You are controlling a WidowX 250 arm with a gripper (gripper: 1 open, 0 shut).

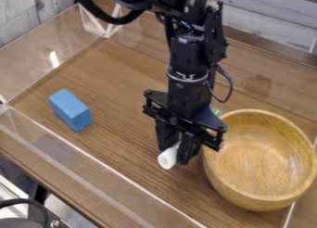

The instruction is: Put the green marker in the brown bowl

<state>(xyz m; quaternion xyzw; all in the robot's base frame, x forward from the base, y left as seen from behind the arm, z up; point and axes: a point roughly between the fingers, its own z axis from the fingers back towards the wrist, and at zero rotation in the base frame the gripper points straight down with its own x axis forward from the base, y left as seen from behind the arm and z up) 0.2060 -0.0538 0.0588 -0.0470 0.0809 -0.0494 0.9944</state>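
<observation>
Where the bench (118, 139) runs out toward the camera, its brown wooden top ends in a paler strip along the near edge, with fine grain lines running lengthwise. Above that edge, on the right-hand half of the bench, hangs the black claw (177, 150), a dense cluster of angular plates, brackets and dangling cables on a dark, knobbly arm (192, 60). The claw is clenched on the green marker (168, 160), of which a smooth, white, rounded end pokes out below the dark fingers; the rest is hidden by them. The marker is near the near edge of the bench, just to the left of the brown bowl (260, 159).

The bowl is large and roundish, light tan wood, with a thick, smooth rim and a broad hollow whose wall curves down to a warmer, yellowish bottom. It takes up the near right corner area of the bench. A small bit of green (216, 111) shows between the arm and the bowl's rim, too little to tell its shape.

Toward the left edge of the bench lies a blue block (70, 110), rectangular, matte and flat-faced, with crisp edges, set at a slant. Beyond the far edge, pale grey boards (279, 32) show streaky grain.
</observation>
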